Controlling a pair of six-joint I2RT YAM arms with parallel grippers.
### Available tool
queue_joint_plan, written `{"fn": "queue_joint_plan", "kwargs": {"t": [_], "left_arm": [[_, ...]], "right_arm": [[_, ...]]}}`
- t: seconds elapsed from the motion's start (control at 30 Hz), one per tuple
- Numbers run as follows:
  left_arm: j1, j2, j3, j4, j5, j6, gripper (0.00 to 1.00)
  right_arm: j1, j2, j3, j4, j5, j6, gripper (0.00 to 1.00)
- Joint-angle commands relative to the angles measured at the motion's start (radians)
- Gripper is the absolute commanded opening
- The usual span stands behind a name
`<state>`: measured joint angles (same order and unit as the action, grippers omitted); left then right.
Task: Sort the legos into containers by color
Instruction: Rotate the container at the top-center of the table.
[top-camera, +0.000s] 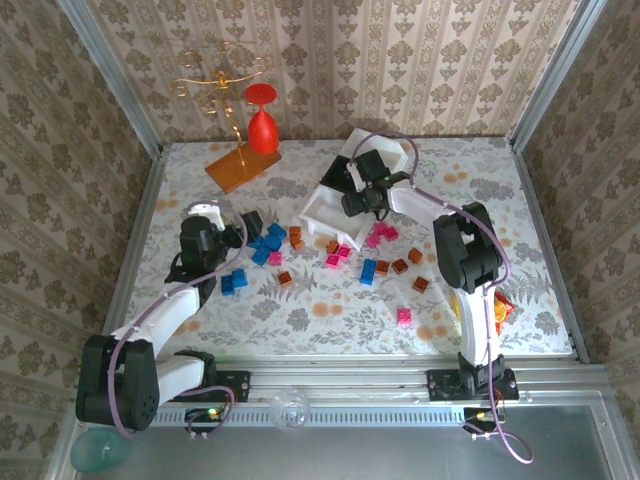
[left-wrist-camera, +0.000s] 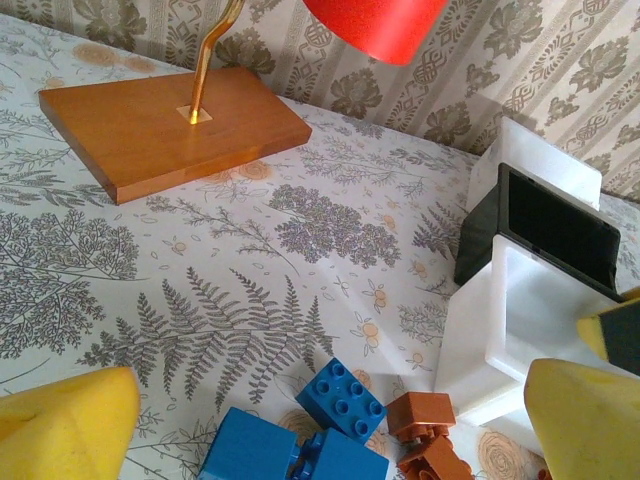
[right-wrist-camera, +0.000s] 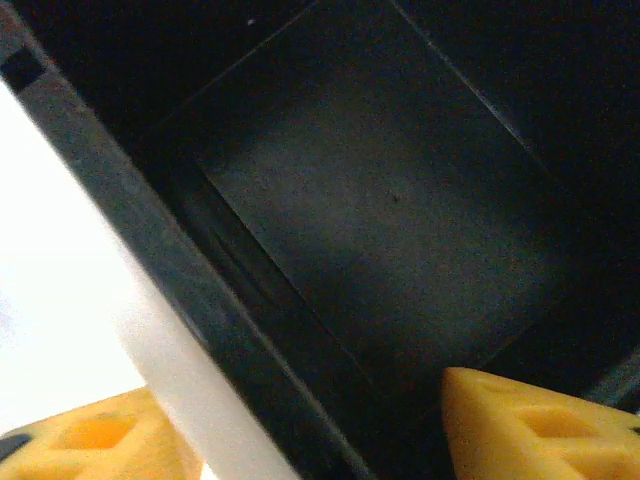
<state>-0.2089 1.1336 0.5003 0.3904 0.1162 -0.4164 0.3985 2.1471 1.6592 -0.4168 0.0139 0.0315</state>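
Legos (top-camera: 268, 243) are scattered on the table (top-camera: 330, 322), all on the arm-base side of the black bin (top-camera: 335, 174). About seven blue, seven orange-brown and six pink are counted, though the tight blue cluster cannot be separated with certainty. Three bins are counted: the black one is flanked by two white bins (top-camera: 325, 213), one touching it on the near side and one behind it towards the back wall. The right gripper (top-camera: 365, 197) is held over the black bin, and in its wrist view the fingers (right-wrist-camera: 545, 425) are spread apart with the bin's side wall and the adjoining white rim between them and nothing clasped. The left gripper (top-camera: 250, 222) is poised to the left of the black bin, above the blue cluster, its yellow pads (left-wrist-camera: 65, 420) likewise wide apart and holding nothing. The table is covered by a pale cloth printed with ferns and flowers. Left of the black bin, an orange board (top-camera: 240, 166) carrying a gold wire stand (top-camera: 215, 85) and a red glass (top-camera: 262, 125) is set near the back. The space is enclosed by damask wallpaper (top-camera: 420, 60) and metal framing (top-camera: 545, 75).
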Motion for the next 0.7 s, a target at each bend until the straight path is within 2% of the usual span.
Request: {"fn": "queue_joint_plan", "kwargs": {"t": [0.0, 0.13, 0.47, 0.67], "left_arm": [[-0.006, -0.024, -0.001, -0.013, -0.004, -0.007, 1.0], [-0.006, -0.028, -0.012, -0.013, -0.006, -0.01, 1.0], [-0.008, -0.023, -0.035, -0.001, 0.012, -0.031, 1.0], [-0.012, -0.008, -0.04, 0.001, 0.025, -0.034, 1.0]], "right_arm": [[0.006, 0.058, 0.096, -0.1, -0.031, 0.01, 0.57], [0.018, 0.114, 0.177, -0.115, -0.03, 0.016, 0.45], [0.05, 0.143, 0.221, -0.067, 0.045, 0.148, 0.28], [0.079, 0.191, 0.285, -0.029, 0.103, 0.295, 0.26]]}}
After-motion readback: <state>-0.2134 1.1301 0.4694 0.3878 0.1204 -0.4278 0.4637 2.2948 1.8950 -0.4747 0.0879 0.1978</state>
